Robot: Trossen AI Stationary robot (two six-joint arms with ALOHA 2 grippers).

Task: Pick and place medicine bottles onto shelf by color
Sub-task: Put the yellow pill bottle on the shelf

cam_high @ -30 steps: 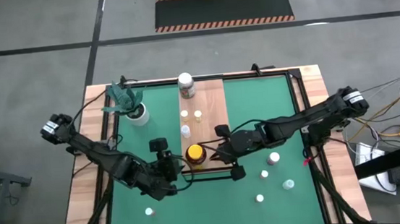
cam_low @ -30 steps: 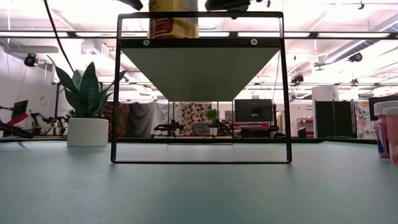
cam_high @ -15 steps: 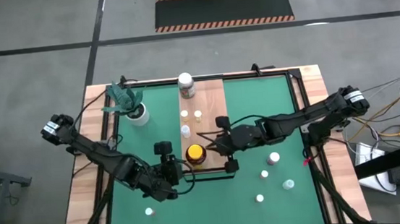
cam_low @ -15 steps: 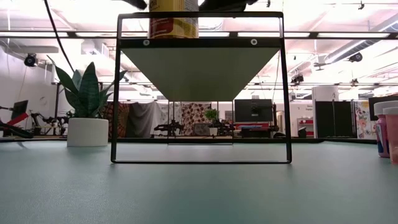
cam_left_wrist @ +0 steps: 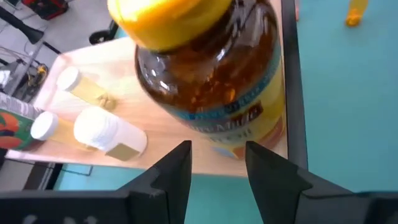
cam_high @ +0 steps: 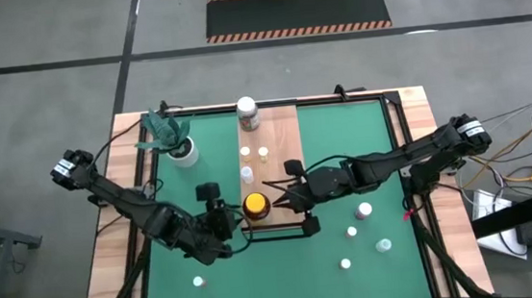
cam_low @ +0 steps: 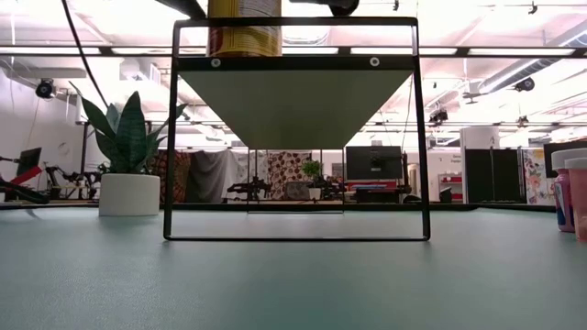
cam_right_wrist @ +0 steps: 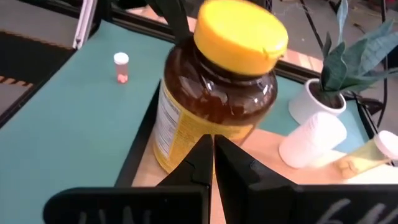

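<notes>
The amber, yellow-lidded jar stands upright on its base at the near end of the raised wooden shelf; the low view shows its label. My right gripper is shut, with its tips at the jar's right side. My left gripper is open, and its fingertips stand just short of the jar's base on the left. Small bottles and a white-lidded jar stand farther back on the shelf. My right gripper sets its shut fingertips against the lower wall of the jar. It comes from the table's right, slanting slightly down. The jar stays upright on the shelf. My left gripper is at the jar's base, but I cannot tell whether it touches.
Loose small bottles lie on the green mat to the right, and one lies near left. A potted plant stands far left. The shelf's black frame rises from the mat.
The amber jar has slid a little toward the table's left edge along the shelf's near end, staying upright. My right gripper's shut tips have stayed at its right side.
</notes>
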